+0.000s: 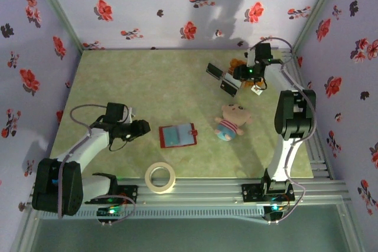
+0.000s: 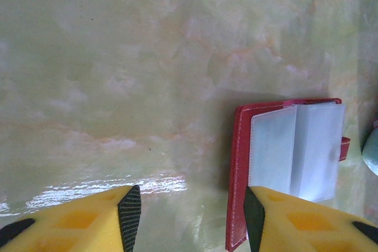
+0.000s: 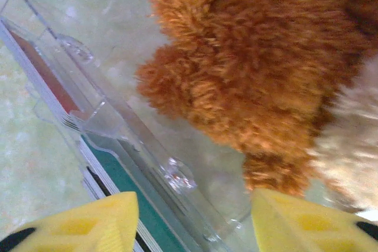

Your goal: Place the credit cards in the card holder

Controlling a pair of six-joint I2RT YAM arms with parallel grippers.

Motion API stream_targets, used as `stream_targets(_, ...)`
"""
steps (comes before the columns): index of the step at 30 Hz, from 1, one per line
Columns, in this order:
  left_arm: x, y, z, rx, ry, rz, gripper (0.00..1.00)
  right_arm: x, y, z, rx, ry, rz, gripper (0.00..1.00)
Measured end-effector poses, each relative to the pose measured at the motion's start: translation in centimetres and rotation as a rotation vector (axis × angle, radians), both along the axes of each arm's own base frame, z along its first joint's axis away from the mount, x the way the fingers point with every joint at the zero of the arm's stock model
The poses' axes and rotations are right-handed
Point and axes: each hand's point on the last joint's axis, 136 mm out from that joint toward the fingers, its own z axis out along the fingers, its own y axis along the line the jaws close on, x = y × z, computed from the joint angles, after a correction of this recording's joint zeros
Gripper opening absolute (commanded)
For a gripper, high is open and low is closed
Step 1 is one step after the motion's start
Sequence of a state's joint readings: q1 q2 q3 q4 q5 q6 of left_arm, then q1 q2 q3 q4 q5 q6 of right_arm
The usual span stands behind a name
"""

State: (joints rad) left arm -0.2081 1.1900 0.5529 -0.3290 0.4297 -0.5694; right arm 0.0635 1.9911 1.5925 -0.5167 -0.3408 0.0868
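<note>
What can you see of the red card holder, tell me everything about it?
The card holder is a small red wallet, leather-like with stitched edges, lying open and flat near the middle of the table. Inside are pale, clear-looking sleeves; a red tab sticks out one side. The open left gripper sits just beside it, apart.

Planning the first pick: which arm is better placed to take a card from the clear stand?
Right. The right gripper hangs open over the clear stand holding the credit cards; the left gripper sits by the card holder.
</note>
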Motion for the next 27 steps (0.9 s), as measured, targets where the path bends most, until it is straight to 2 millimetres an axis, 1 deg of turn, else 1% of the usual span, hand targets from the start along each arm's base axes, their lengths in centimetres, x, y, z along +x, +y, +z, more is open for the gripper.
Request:
stream_targets(4, 0.0, 0.0, 0.0, 0.0, 0.0, 0.0, 0.53, -0.4, 1.4, 0.1, 0.055, 0.01, 0.059, 0.46)
stream_targets(8, 0.0, 0.0, 0.0, 0.0, 0.0, 0.0, 0.53, -1.2, 3.3, 0.4, 0.116, 0.02, 0.12, 0.46)
stream_targets(14, 0.0, 0.0, 0.0, 0.0, 0.0, 0.0, 0.53, -4.0, 7.5, -0.8, 0.197, 0.09, 0.209, 0.47)
stream_targets(18, 0.0, 0.0, 0.0, 0.0, 0.0, 0.0, 0.53, -5.4, 10.1, -1.0, 0.259, 0.132, 0.245, 0.4)
stream_targets(21, 0.0, 0.0, 0.0, 0.0, 0.0, 0.0, 0.53, -5.9, 11.3, -1.0, 0.282, 0.147, 0.251, 0.37)
stream_targets(27, 0.0, 0.0, 0.0, -0.001, 0.002, 0.003, 0.53, -6.7, 12.4, -0.9, 0.298, 0.16, 0.255, 0.37)
